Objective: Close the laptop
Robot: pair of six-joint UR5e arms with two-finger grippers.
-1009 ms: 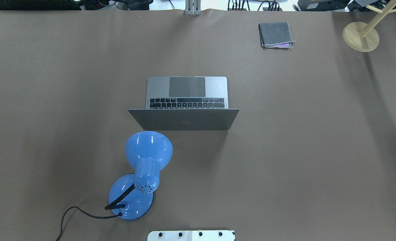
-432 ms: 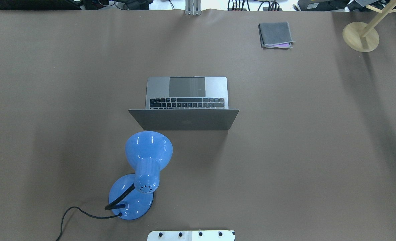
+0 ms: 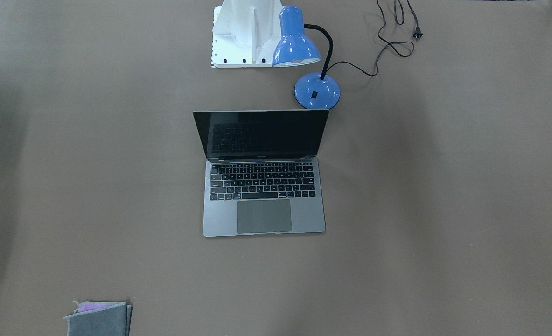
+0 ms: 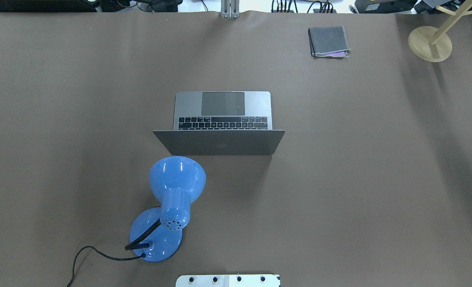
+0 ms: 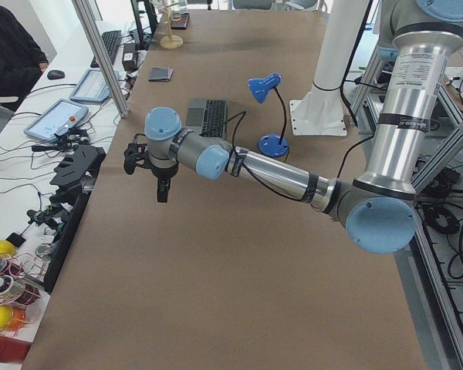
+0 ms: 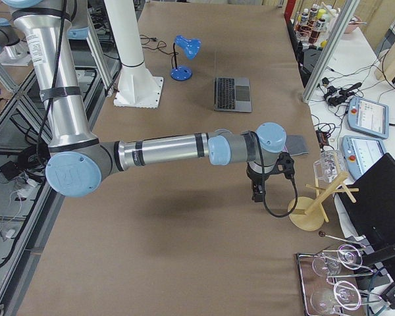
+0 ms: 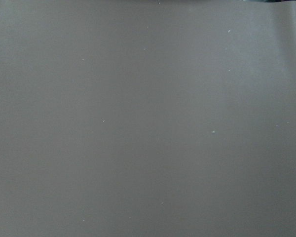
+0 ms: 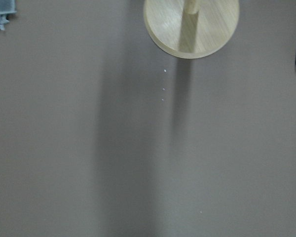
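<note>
The space-grey laptop (image 4: 223, 107) stands open in the middle of the brown table, its screen (image 3: 262, 134) upright and dark and its lid back toward the robot. It also shows in the exterior left view (image 5: 207, 117) and the exterior right view (image 6: 232, 93). My left gripper (image 5: 162, 189) hangs over the table's left end, far from the laptop. My right gripper (image 6: 257, 192) hangs over the right end, beside a wooden stand. Both show only in the side views, so I cannot tell whether they are open or shut.
A blue desk lamp (image 4: 172, 199) stands just behind the lid on the robot's left, its cord trailing off. A folded grey cloth (image 4: 328, 41) lies at the far right. The wooden stand's round base (image 4: 429, 43) shows in the right wrist view (image 8: 190, 24).
</note>
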